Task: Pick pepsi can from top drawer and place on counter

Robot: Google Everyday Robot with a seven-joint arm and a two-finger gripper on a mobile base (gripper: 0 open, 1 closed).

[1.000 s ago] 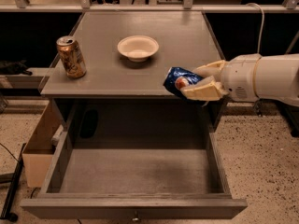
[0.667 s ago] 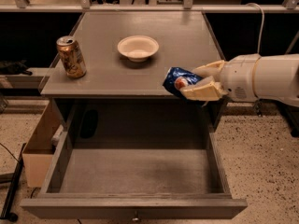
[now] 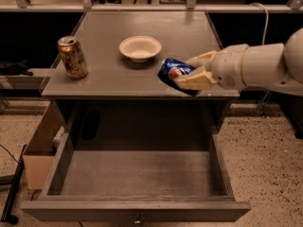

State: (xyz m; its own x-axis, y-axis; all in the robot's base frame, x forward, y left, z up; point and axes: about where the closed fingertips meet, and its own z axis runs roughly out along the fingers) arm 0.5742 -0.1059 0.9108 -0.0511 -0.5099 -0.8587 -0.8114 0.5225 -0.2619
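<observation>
The pepsi can (image 3: 173, 74), dark blue with a red-white logo, is held tilted on its side in my gripper (image 3: 193, 71), whose cream fingers (image 3: 195, 80) are shut on it. The white arm comes in from the right. The can hangs over the front right part of the grey counter (image 3: 142, 74), close to its surface. The top drawer (image 3: 137, 174) is pulled wide open below, and its inside is bare. Its front panel has a small knob (image 3: 138, 219).
A gold-brown can (image 3: 72, 56) stands upright at the counter's left. A white bowl (image 3: 140, 48) sits at the counter's middle. A tan wooden box (image 3: 41, 150) stands on the floor left of the drawer. A black cable lies on the speckled floor at far left.
</observation>
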